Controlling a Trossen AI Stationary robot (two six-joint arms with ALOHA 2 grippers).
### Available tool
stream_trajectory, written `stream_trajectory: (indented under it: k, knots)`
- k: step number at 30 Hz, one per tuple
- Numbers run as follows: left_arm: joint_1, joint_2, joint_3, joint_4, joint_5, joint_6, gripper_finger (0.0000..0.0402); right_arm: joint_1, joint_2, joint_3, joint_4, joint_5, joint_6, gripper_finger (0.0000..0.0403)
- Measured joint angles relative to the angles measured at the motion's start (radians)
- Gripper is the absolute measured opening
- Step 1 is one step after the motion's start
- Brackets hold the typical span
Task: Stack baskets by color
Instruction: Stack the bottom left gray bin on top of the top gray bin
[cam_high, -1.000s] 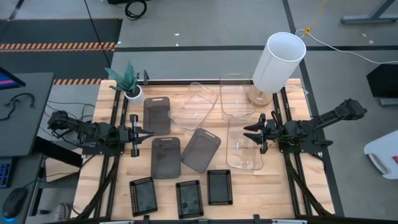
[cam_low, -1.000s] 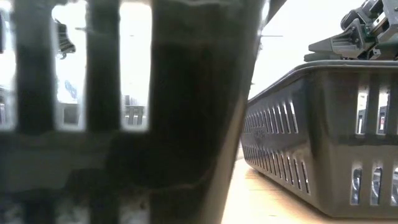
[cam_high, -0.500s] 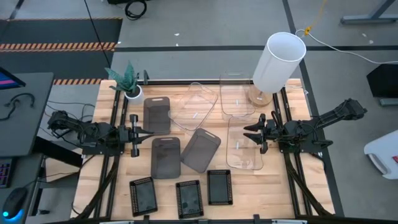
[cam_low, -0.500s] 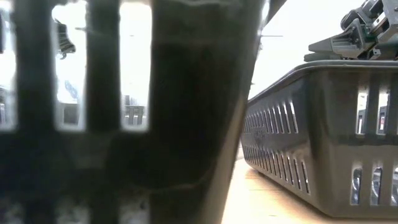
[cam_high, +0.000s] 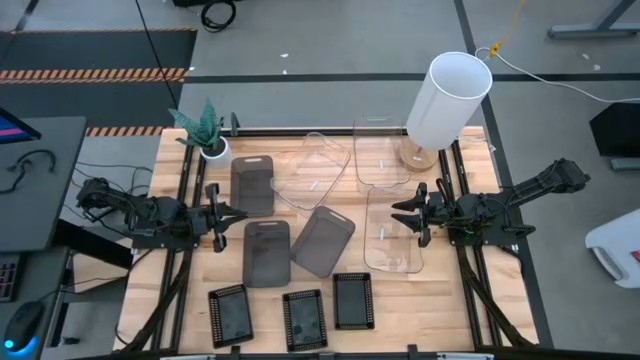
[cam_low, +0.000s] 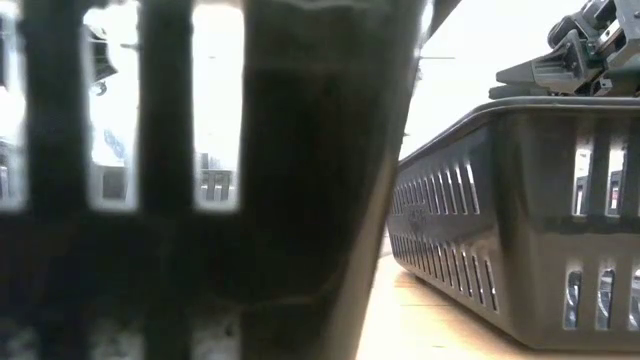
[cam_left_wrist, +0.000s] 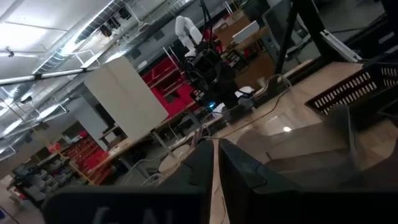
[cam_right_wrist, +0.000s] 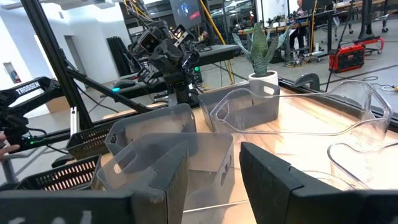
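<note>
**Nine baskets spread loose on the table, both grippers empty**

The high view alone lays out the whole table (cam_high: 150, 270). Largest is the tall white cylinder (cam_high: 448, 98) at the far right corner. Three clear baskets (cam_high: 392, 232) lie on the right half: one tilted at far centre, one just right of it beside the cylinder's base, one nearer, beneath the right gripper (cam_high: 408, 212). Three smoky grey baskets (cam_high: 266, 252) sit centre-left: one far, beside the potted plant (cam_high: 207, 128), one nearer, and one turned at an angle whose corner seems to touch the nearer one. Three black mesh trays (cam_high: 303, 318) stand in a row along the near edge. None is stacked.

The low view is almost wholly blocked by the slatted wall of one mesh tray pressed against its lens; a second tray (cam_low: 520, 230) shows at right, with part of a gripper above its rim. Which arm that is cannot be told there.

The right wrist view shows the grey baskets (cam_right_wrist: 168, 155) close up, the clear ones' rims, the plant and the left arm beyond. Its fingers (cam_right_wrist: 280, 177) stand spread, holding nothing.

The left gripper (cam_high: 214, 216), at the table's left, has its fingers (cam_left_wrist: 239, 171) pressed nearly together on nothing; clear basket walls ahead of it are hard to make out.
</note>
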Motion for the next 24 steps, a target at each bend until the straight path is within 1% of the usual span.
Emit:
stream_trajectory:
  k: [4, 7, 9, 16, 18, 21, 22, 24]
  knots:
    - [-0.001, 0.000, 0.000, 0.000, 0.000, -0.317, 0.0030, 0.000, 0.000, 0.000, 0.000, 0.000, 0.000, 0.0149]
    - [-0.001, 0.000, 0.000, 0.012, 0.000, -0.500, 0.0035, 0.000, 0.000, 0.000, 0.000, 0.000, 0.000, 0.0149]
    - [-0.001, 0.000, 0.000, 0.009, 0.000, -0.563, 0.0036, 0.000, 0.000, 0.000, 0.000, 0.000, 0.000, 0.0149]
    - [0.000, 0.000, 0.001, 0.038, 0.000, -0.673, 0.0024, 0.000, 0.000, 0.000, 0.000, 0.000, 0.000, 0.0149]
    - [0.000, 0.000, 0.015, -0.024, 0.011, -0.732, 0.0019, 0.000, 0.000, 0.000, 0.000, 0.000, 0.000, 0.0149]
    - [-0.001, 0.012, 0.078, -0.177, 0.081, -0.825, 0.0014, 0.000, 0.000, 0.000, 0.000, 0.000, 0.000, 0.0149]
    - [-0.002, 0.020, 0.096, -0.218, 0.120, -0.866, 0.0013, 0.000, 0.000, 0.000, 0.000, 0.000, 0.000, 0.0149]
    - [-0.012, 0.050, 0.109, -0.263, 0.230, -0.917, 0.0013, 0.000, 0.000, 0.000, 0.000, 0.000, 0.000, 0.0149]
